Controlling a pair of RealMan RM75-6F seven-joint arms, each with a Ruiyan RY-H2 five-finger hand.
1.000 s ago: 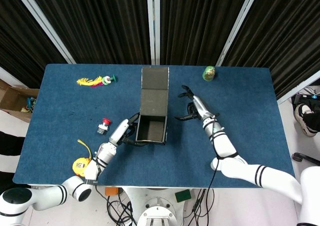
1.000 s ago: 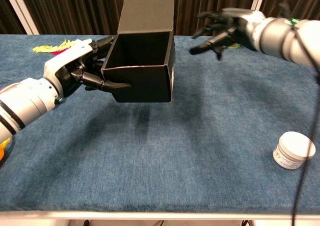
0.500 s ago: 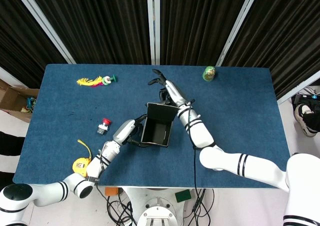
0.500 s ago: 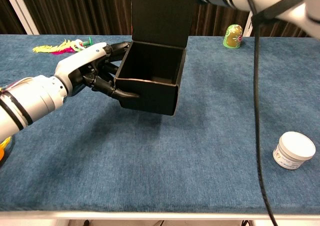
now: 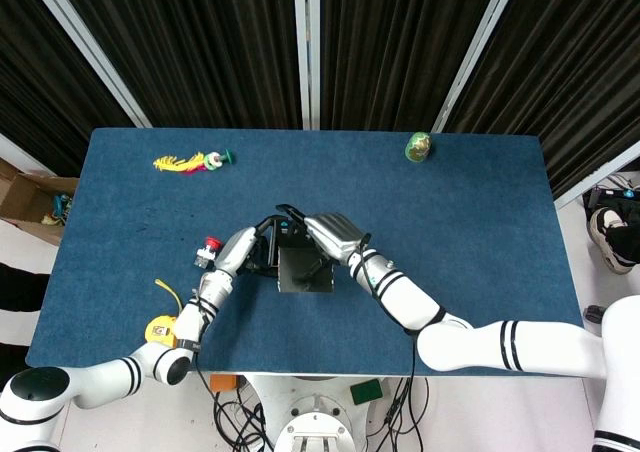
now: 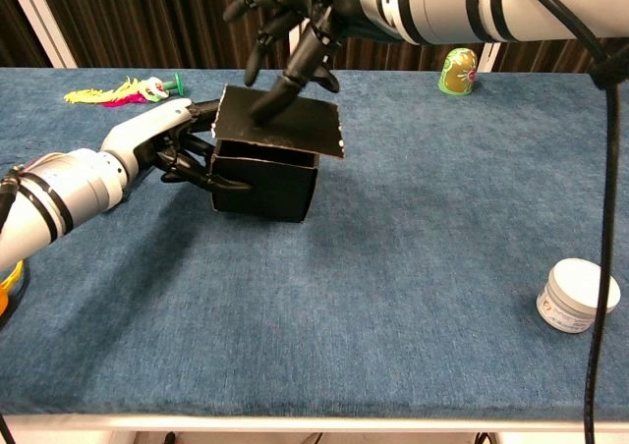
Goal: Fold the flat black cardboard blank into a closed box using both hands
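Blue bench holds a black box near its middle. Left robot hand grips the box's side. Right robot hand, grasping nothing, presses one fingertip on the lid.

The left hand grips the black box at its side. The right hand presses a fingertip on the lid.

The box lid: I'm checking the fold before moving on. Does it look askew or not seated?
Yes. The lid sits tilted and overhangs the black box rather than tucked in; the right hand presses it while the left hand holds the side.
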